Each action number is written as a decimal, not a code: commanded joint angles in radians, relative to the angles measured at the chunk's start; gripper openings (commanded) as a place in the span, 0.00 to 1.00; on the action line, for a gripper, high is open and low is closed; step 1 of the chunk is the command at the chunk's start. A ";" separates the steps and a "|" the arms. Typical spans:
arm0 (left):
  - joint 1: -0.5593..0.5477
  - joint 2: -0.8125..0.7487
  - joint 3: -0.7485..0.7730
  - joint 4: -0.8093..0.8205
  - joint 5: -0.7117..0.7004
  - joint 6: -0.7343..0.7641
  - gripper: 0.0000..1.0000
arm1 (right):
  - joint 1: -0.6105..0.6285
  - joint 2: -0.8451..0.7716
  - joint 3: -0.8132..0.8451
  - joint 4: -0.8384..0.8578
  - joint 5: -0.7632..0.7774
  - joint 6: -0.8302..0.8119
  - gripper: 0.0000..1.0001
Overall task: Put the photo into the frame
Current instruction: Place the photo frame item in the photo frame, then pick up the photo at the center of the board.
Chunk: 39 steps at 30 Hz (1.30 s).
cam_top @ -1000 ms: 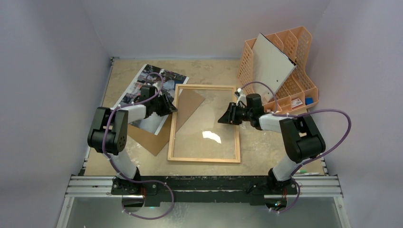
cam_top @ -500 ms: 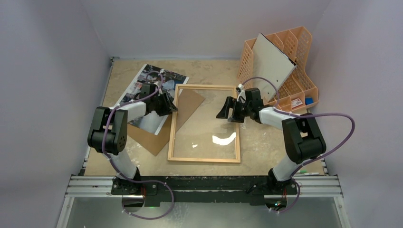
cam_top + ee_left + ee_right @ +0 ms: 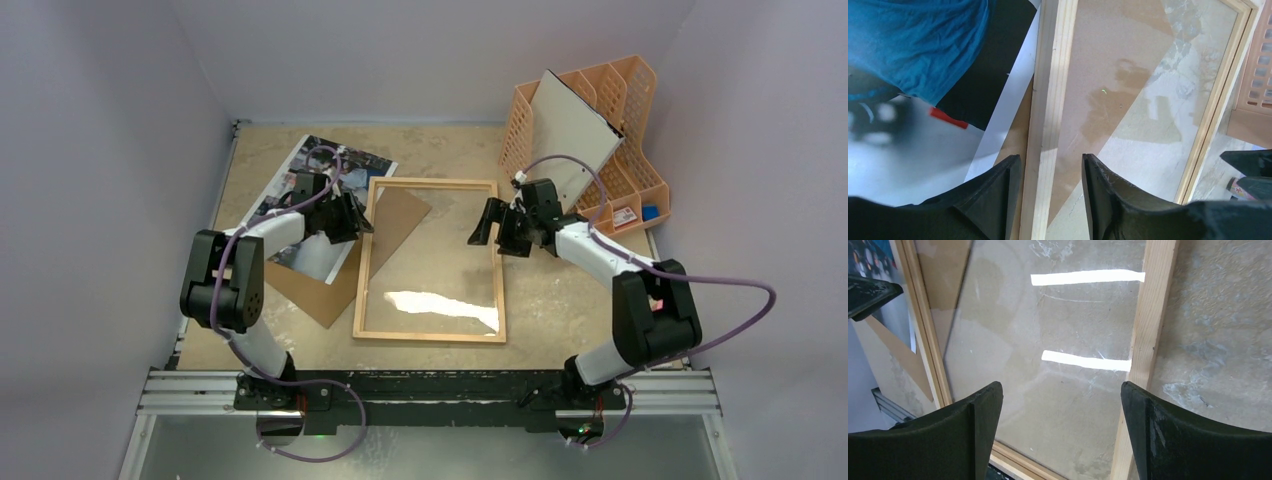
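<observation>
Left jaws: we see them half-parted, astride the frame's (image 3: 430, 335) left rail.
Right jaws: spread wide over its right rail.
Photo (image 3: 318, 160): face up on the surface (image 3: 450, 150), just left of the frame.

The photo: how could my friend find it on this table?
On the tan table, look far left, beside the wooden frame. The photo lies flat there, partly on a brown panel. Only it shows a colourful picture, with someone in blue.
</observation>
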 commanded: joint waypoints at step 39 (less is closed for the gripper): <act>-0.017 -0.148 0.061 0.000 -0.005 0.109 0.53 | -0.004 -0.091 0.015 -0.018 0.289 0.031 0.82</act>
